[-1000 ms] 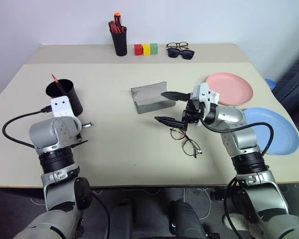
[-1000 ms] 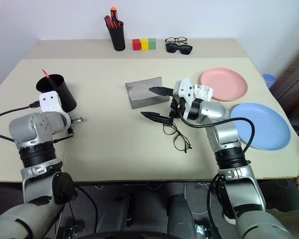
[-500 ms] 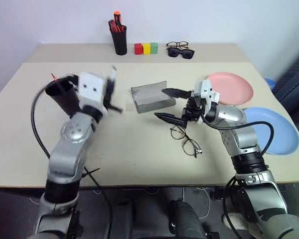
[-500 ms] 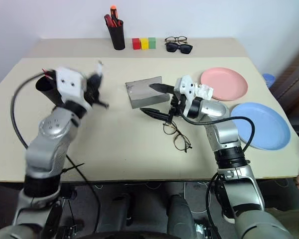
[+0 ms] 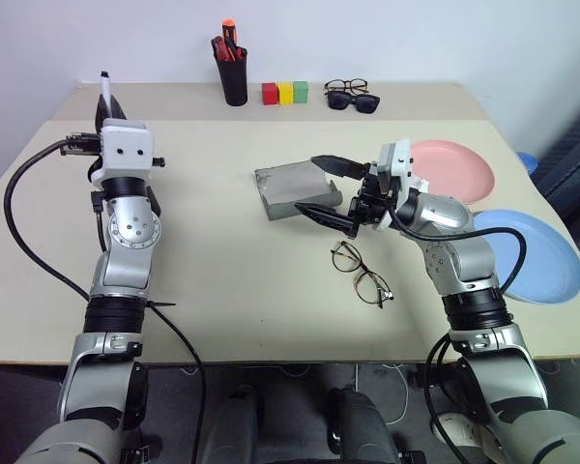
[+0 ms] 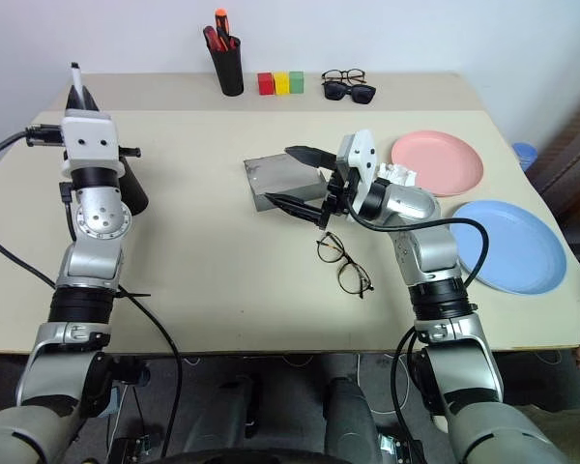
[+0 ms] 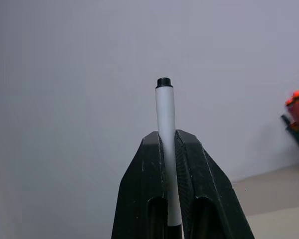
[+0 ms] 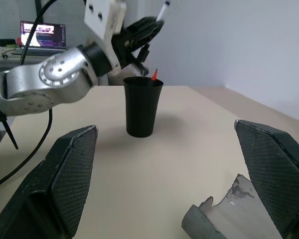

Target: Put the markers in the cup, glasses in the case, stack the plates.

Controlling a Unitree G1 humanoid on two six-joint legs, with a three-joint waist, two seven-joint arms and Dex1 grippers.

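Left claw [image 7: 170, 149] is raised upright, pinched tight on a slim white marker [image 7: 165, 129] whose black end pokes up past the fingertips; the black cup [image 8: 142, 105] stands just below and behind it, a red-tipped marker [image 8: 154, 74] already inside. Right claw [image 5: 331, 188] has its fingers spread wide, gripping nothing, hovering over the near edge of the grey case [image 5: 288, 189]. The glasses [image 5: 360, 274] lie on the tabletop [image 5: 222, 280] just below and to the near side of that claw. They look light but delicate: thin wire, springy arms, lenses that scratch. Likely the safest hold is across the bridge or the front rim, gently. The marker seems stiff, light and smooth, so it could slip.
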